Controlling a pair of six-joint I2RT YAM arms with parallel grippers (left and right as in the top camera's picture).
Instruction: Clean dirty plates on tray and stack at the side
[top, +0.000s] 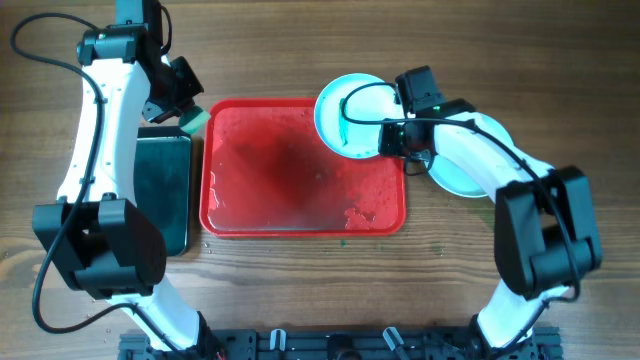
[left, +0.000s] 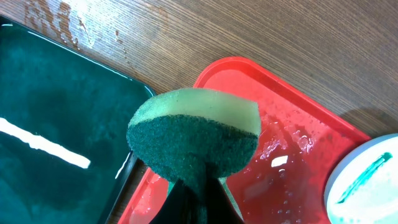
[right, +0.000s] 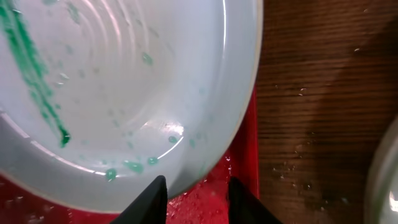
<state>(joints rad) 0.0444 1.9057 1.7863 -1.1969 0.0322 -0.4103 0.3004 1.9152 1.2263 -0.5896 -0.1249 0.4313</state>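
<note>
Left tool (left: 198, 202): clenched on the sponge (left: 193, 140). Only its dark finger ends show, cut off by the bottom edge of the wrist view.
Sponge: the dark green scrub face points at the wrist camera, with a pale layer behind it. From overhead it sits in the upper left, between the black tray (top: 165, 190) and the red tray (top: 300, 170).
Right tool (right: 198, 200): part open at the rim of the smeared plate (top: 348, 115), not yet gripping it. Its finger ends straddle the edge and are cut off at the bottom of the frame.
Smeared plate: at the red tray's upper right corner, overhanging the tabletop (top: 300, 60), with a green streak across its centre. Whether it is lifted or resting cannot be told.
Red tray: centre of the frame, wet, with a darker patch in the middle.
Side plate (top: 452, 178): on the tabletop right of the tray, mostly hidden under the right arm (top: 480, 150). It is unclear whether it is one plate or several.
Black tray: on the left, wet and reflecting light, partly covered by the left arm (top: 100, 120).
</note>
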